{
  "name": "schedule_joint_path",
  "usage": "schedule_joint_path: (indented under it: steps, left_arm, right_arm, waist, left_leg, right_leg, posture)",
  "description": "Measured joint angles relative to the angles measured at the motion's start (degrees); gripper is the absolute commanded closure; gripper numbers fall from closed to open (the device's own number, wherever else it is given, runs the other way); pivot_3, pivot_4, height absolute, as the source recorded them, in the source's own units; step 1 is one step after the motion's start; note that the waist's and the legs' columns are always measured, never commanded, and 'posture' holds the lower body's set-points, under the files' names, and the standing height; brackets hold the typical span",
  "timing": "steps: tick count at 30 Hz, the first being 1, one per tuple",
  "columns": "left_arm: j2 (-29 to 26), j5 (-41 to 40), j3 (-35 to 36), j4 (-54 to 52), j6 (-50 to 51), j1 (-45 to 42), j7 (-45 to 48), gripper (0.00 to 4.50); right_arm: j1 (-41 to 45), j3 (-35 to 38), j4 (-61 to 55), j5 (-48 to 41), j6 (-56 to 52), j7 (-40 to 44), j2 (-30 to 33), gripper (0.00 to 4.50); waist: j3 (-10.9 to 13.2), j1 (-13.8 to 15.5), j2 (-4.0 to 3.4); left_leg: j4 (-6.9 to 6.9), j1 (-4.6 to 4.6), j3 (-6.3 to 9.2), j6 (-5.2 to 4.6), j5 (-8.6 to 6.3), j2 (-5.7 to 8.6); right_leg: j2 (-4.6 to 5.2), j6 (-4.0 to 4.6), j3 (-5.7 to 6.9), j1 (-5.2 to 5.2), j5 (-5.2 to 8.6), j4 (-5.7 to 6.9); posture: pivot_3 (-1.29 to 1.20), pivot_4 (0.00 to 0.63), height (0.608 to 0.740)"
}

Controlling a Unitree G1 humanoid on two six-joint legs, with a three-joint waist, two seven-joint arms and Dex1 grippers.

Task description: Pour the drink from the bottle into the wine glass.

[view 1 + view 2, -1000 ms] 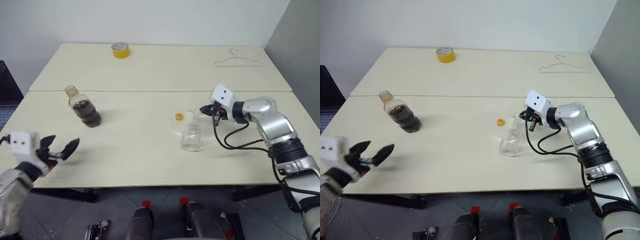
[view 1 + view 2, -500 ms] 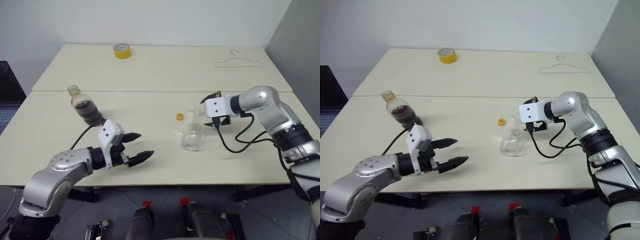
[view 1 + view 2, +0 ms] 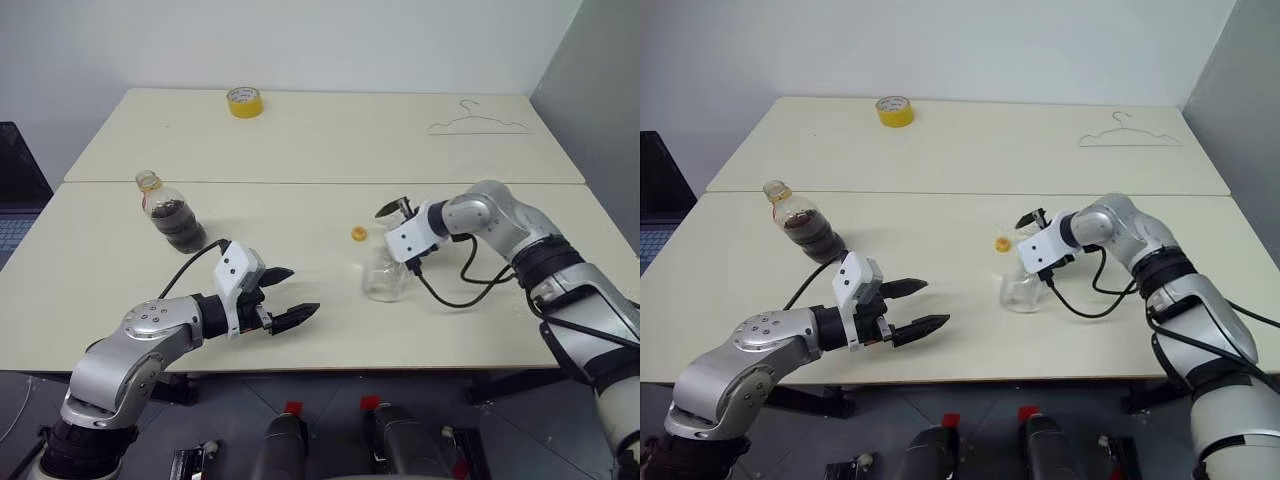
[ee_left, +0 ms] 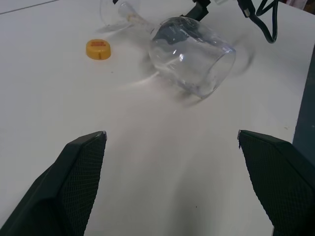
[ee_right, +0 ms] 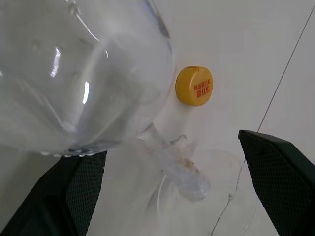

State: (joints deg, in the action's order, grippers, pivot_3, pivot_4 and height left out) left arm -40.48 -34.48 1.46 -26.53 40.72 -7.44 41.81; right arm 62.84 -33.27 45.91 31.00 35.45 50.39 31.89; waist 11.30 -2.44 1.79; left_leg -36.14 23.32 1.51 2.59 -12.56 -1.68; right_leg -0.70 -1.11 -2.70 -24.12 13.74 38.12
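The wine glass (image 3: 383, 272) lies on its side on the near table, mouth toward me, foot toward the back. A yellow cap (image 3: 358, 233) rests on the table just beside its stem. The bottle (image 3: 172, 213) stands upright at the left, with the dark drink (image 3: 178, 222) in its lower half and no cap on its neck. My right gripper (image 3: 397, 210) is open and tilted down over the glass's stem (image 5: 172, 162), one finger on each side. My left gripper (image 3: 303, 290) is open and empty, low over the table, pointing at the glass (image 4: 192, 54) from the left.
A yellow tape roll (image 3: 241, 101) sits at the back of the far table and a wire hanger (image 3: 478, 122) lies at its back right. A seam (image 3: 300, 183) runs between the two tables. A black cable (image 3: 450, 295) loops off my right wrist beside the glass.
My left arm swung in from the table's left edge to the middle, facing the glass. My right gripper opened, rolled over and sank toward the glass's stem. Glass and bottle stayed put.
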Motion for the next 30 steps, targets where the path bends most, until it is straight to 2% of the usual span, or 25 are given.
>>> schedule_joint_path:
  steps: [2, 5, 14, 16, 22, 25, 30]
  left_arm:
    - [0.06, 0.47, 0.0, 0.0, 0.0, 0.02, -0.08, 0.0]
    - [0.2, 1.16, 0.0, 0.0, 0.0, 0.06, -0.33, 0.0]
    - [0.29, 1.88, 0.0, 0.0, 0.0, 0.05, -0.43, 0.0]
    - [0.29, 1.93, 0.0, 0.03, -0.01, 0.04, -0.39, 0.0]
    - [0.32, 1.94, 0.0, 0.12, -0.01, -0.02, -0.04, 0.0]
    - [0.3, 1.85, 0.14, 0.13, 0.0, -0.03, 0.12, 0.0]
    - [-0.43, 1.76, 1.03, 0.37, -0.01, 0.54, 1.06, 0.0]
  right_arm:
    - [0.19, -0.12, 0.73, 1.1, 0.56, -0.69, -0.58, 0.03]
    - [0.18, -0.24, 2.44, 2.05, 1.22, -2.18, -1.45, 0.61]
    - [0.24, -0.25, 5.33, 3.88, 1.79, -6.24, -2.54, 3.78]
    - [0.25, -0.17, 5.54, 3.81, 2.07, -7.16, -2.67, 4.31]
    - [-1.03, 1.8, 4.94, 0.67, 0.82, -4.37, -2.75, 4.41]
    - [-4.47, 7.06, 1.25, -8.1, -3.37, 0.65, -3.1, 4.41]
    - [-11.8, 15.74, -13.11, -24.28, -16.3, 7.66, -3.2, 4.41]
  waist:
    - [0.0, 0.04, 0.0]
    - [0.0, 0.07, 0.0]
    - [0.0, 0.08, 0.0]
    - [0.0, 0.07, 0.0]
    - [0.0, 0.12, 0.0]
    - [0.0, 0.22, 0.0]
    - [0.0, 0.27, 0.0]
  left_leg:
    - [0.0, -0.01, 0.0, 0.0, 0.0, 0.0]
    - [0.01, -0.02, 0.0, 0.0, 0.0, 0.0]
    - [0.0, -0.09, 0.0, 0.0, 0.0, 0.0]
    - [0.0, -0.13, -0.02, 0.0, 0.0, 0.0]
    - [0.0, -0.15, -0.01, 0.0, 0.0, 0.0]
    - [0.01, -0.15, -0.01, 0.0, 0.0, -0.01]
    - [0.0, -0.16, 0.03, 0.0, 0.0, -0.03]
  right_leg:
    - [0.0, 0.06, 0.0, 0.01, -0.03, 0.01]
    - [0.0, 0.25, 0.0, 0.01, -0.14, 0.01]
    - [0.0, 0.26, 0.0, 0.06, -0.14, 0.05]
    - [0.0, 0.26, -0.02, 0.08, -0.14, 0.07]
    - [0.0, 0.26, -0.02, 0.11, -0.14, 0.07]
    - [0.0, 0.27, -0.03, 0.11, -0.15, 0.08]
    - [-0.01, 0.27, -0.01, 0.11, -0.15, 0.12]
  posture:
    - [0.0, 0.15, 0.74]
    - [0.0, 0.15, 0.74]
    - [0.0, 0.15, 0.74]
    - [0.0, 0.15, 0.74]
    - [0.0, 0.15, 0.74]
    - [0.0, 0.15, 0.74]
    - [0.0, 0.15, 0.74]
